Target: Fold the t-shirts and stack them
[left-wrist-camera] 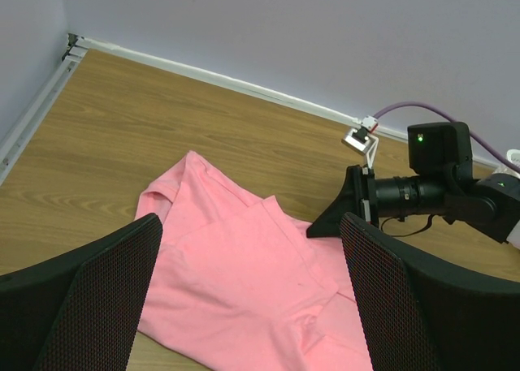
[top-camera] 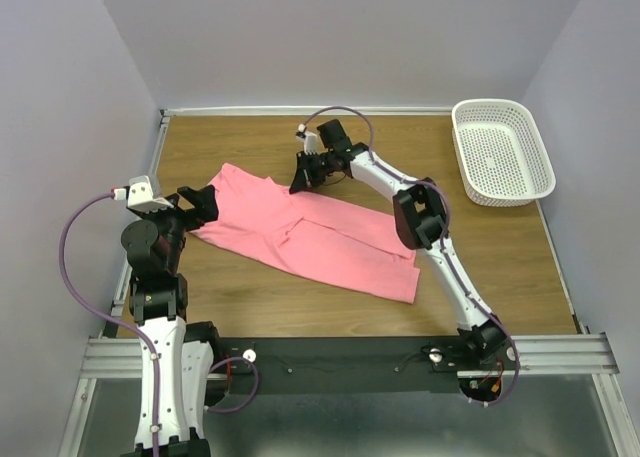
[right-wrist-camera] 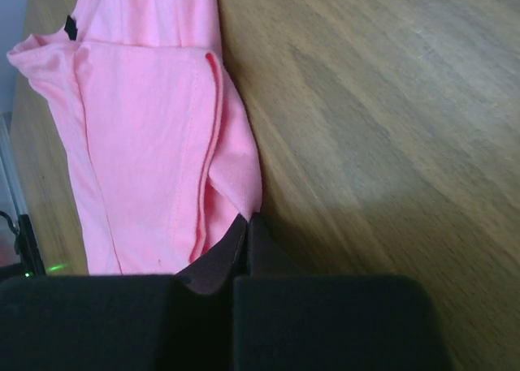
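Note:
A salmon-pink t-shirt (top-camera: 310, 232) lies partly folded on the wooden table, stretching from back left to front right. My right gripper (top-camera: 300, 182) is at its far edge, jaws shut on a pinch of the cloth's hem. The right wrist view shows the pinched fold of the t-shirt (right-wrist-camera: 146, 127) right at the right gripper's (right-wrist-camera: 248, 218) tips, and a small dark neck label (right-wrist-camera: 71, 26) farther off. My left gripper (top-camera: 205, 202) hovers over the shirt's left end, wide open. In the left wrist view the t-shirt (left-wrist-camera: 244, 282) lies below the left gripper (left-wrist-camera: 250, 225), nothing held.
A white mesh basket (top-camera: 500, 152) stands at the back right corner. Grey walls close the table on three sides, with a white strip (left-wrist-camera: 244, 83) along the back edge. The right arm's camera and cable (left-wrist-camera: 431, 156) sit just beyond the shirt.

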You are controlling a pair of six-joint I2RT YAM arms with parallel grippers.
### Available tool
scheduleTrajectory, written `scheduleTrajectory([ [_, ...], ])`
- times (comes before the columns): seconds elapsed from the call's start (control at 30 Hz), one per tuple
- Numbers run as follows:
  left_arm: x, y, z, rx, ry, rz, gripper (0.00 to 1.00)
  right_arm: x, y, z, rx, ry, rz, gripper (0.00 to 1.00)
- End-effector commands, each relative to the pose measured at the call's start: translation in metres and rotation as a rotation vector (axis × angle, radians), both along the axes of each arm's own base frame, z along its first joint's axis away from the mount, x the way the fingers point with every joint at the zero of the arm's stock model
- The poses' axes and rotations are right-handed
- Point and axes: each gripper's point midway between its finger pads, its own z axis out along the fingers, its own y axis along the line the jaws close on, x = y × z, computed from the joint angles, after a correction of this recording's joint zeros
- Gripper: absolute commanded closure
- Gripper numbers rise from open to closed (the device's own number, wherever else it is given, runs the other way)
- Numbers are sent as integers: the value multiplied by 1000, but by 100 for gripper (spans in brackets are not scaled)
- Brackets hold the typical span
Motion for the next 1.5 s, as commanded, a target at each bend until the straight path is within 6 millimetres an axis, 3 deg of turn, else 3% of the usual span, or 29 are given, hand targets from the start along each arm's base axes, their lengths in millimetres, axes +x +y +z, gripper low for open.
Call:
scheduleTrajectory([
  [0.0,0,-4,-1,8,-8,-29,2,43,-27,-21,-72,-18,-182,99],
  [0.07,0,-4,-2,10,-7,-29,2,64,-41,-15,-78,-41,-253,99],
  [0.2,2,-6,-6,-1,5,-40,2,106,-100,-10,-100,-56,-399,99],
  [0.27,6,-7,-10,-11,24,-49,2,112,-123,-12,-108,-41,-444,99],
  [0.3,8,-8,-14,-20,39,-55,2,116,-145,-20,-120,-15,-482,98],
  [0.33,8,-8,-14,-23,38,-56,2,123,-153,-12,-108,-28,-499,96],
  [0.43,16,-15,-35,-94,111,-89,2,121,-183,-12,-110,-14,-507,73],
  [0.47,18,-18,-38,-112,114,-103,2,115,-190,-16,-120,-1,-504,58],
  [0.5,21,-20,-42,-132,122,-116,2,116,-198,-4,-122,-37,-495,51],
  [0.57,29,-28,-64,-210,183,-145,3,108,-213,10,-157,-94,-475,38],
  [0.67,40,-46,-94,-258,284,-173,5,101,-229,28,-225,-186,-467,31],
  [0.7,44,-56,-98,-273,296,-188,6,92,-237,27,-255,-213,-435,29],
  [0.73,48,-76,-108,-266,335,-215,6,85,-237,53,-235,-268,-403,27],
  [0.77,52,-90,-106,-270,330,-238,7,70,-242,50,-259,-308,-329,25],
  [0.8,55,-99,-109,-267,344,-251,6,69,-239,73,-236,-377,-287,25],
  [0.83,63,-111,-119,-262,380,-253,7,42,-236,88,-204,-429,-183,25],
  [0.9,77,-114,-126,-260,398,-231,6,12,-231,100,-153,-467,-76,24],
  [0.93,90,-115,-119,-254,383,-218,7,-11,-232,94,-145,-448,-38,24],
  [0.97,103,-109,-139,-237,431,-163,6,-27,-231,115,-109,-500,2,24],
  [1.0,114,-106,-141,-228,430,-140,7,-39,-230,123,-91,-514,23,24],
  [1.03,134,-105,-151,-210,452,-113,7,-56,-232,114,-87,-488,38,24],
  [1.07,145,-106,-155,-200,468,-111,7,-67,-230,134,-55,-521,49,24],
  [1.1,155,-108,-160,-188,484,-113,9,-75,-230,138,-39,-521,56,24],
  [1.13,179,-111,-168,-173,504,-110,9,-87,-228,136,-14,-494,69,24],
  [1.17,188,-111,-176,-164,535,-105,11,-94,-228,148,2,-513,68,24],
  [1.3,242,-109,-202,-179,595,-114,21,-114,-227,163,46,-515,78,24],
  [1.33,239,-106,-207,-176,617,-108,21,-117,-228,164,47,-516,77,24],
  [1.37,255,-104,-210,-169,620,-94,22,-120,-228,165,50,-517,80,24],
  [1.47,277,-99,-218,-158,648,-97,29,-124,-229,166,48,-531,82,24],
])
